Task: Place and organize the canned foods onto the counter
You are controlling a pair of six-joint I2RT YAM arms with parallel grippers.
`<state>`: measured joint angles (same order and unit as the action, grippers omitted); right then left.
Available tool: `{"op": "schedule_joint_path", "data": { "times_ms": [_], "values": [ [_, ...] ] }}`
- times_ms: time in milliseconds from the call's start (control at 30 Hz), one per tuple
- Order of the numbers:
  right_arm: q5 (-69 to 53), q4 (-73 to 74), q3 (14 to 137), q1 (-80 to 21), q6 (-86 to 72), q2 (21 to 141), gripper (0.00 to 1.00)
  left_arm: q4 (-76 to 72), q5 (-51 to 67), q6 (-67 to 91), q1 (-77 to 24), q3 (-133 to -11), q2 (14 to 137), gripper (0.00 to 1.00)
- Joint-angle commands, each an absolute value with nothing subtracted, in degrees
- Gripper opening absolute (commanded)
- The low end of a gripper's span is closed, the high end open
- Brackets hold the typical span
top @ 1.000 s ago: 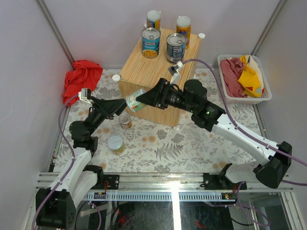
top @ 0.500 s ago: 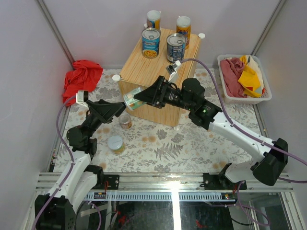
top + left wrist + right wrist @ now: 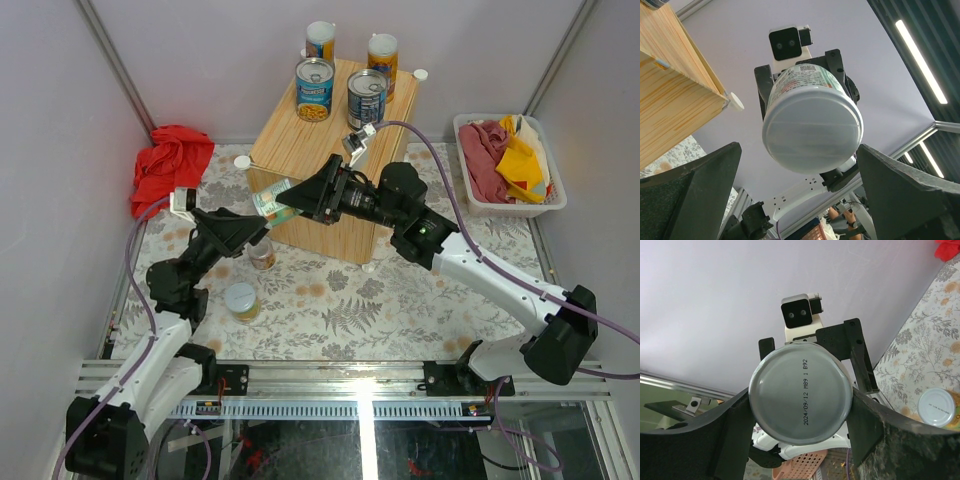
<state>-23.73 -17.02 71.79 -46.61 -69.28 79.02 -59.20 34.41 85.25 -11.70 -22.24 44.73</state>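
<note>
My right gripper (image 3: 288, 204) is shut on a short green-labelled can (image 3: 268, 197), held tilted in the air at the front left of the wooden counter (image 3: 300, 150). In the right wrist view the can's silver lid (image 3: 801, 392) fills the space between both fingers. My left gripper (image 3: 258, 232) is open and empty just below this can, which the left wrist view shows from underneath (image 3: 812, 125). Two wide blue cans (image 3: 314, 88) and two tall orange-blue cans (image 3: 382, 52) stand on the counter. A brown-labelled can (image 3: 262, 254) and a silver-lidded can (image 3: 241, 300) stand on the tablecloth.
A red cloth (image 3: 172, 160) lies at the left wall. A white basket (image 3: 462, 125) of cloths sits at the right. The counter's edge (image 3: 670, 85) and a white corner cap (image 3: 735, 102) are close on the left in the left wrist view.
My right gripper has carried the green-labelled can up and to the left, along the counter's front. My left gripper has shifted slightly right beneath it and stays open.
</note>
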Motion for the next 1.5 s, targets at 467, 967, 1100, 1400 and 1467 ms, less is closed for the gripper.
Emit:
{"op": "schedule_joint_path", "data": {
  "times_ms": [467, 967, 1100, 1400, 1467],
  "values": [
    [-26.4, -25.4, 71.2, -46.3, -72.4, 77.5, 0.0, -58.3, 30.0, 81.6, -13.1, -27.3, 44.7, 1.0],
    [-25.9, -27.7, 70.3, -46.3, -73.4, 77.8, 0.0, -54.9, 30.3, 77.7, -15.0, -28.5, 44.6, 0.78],
    [-25.8, -27.8, 69.6, -46.3, -73.4, 77.5, 0.0, -52.6, 29.9, 76.2, -15.0, -28.6, 43.5, 0.71],
    [-23.7, -25.2, 67.1, -47.3, -70.9, 75.3, 0.02, -48.1, 30.1, 73.2, -15.1, -29.8, 42.4, 0.52],
    [-23.3, -24.5, 66.6, -47.5, -70.2, 74.9, 0.05, -47.5, 30.5, 72.7, -15.2, -30.0, 42.3, 0.45]
  ]
}}
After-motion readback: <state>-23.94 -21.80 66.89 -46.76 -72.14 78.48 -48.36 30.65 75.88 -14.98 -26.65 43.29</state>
